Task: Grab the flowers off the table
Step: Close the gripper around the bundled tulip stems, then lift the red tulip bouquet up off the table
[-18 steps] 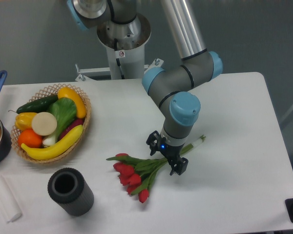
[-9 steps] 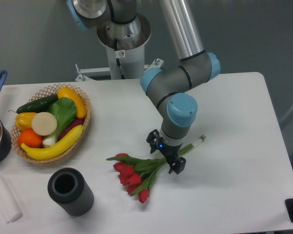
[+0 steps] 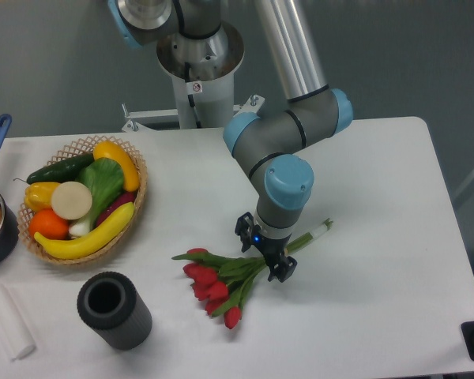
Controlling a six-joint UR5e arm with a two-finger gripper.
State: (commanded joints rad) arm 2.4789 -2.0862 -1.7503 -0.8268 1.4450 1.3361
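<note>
Shifted slightly leftward along the stems since the earlier frames, the black two-finger gripper (image 3: 263, 253) now sits low over the bunch of red tulips with long green stems (image 3: 237, 272). Flowers lie flat on the large white tabletop (image 3: 379, 237), near its front edge, blooms toward the front-left, cut ends toward the right edge. Long axis runs diagonally; jaws straddle it crosswise, one finger each side of the mid-stem. Jaws appear parted, not yet clamped. Wicker basket of fruit and vegetables (image 3: 83, 201) stands well apart.
</note>
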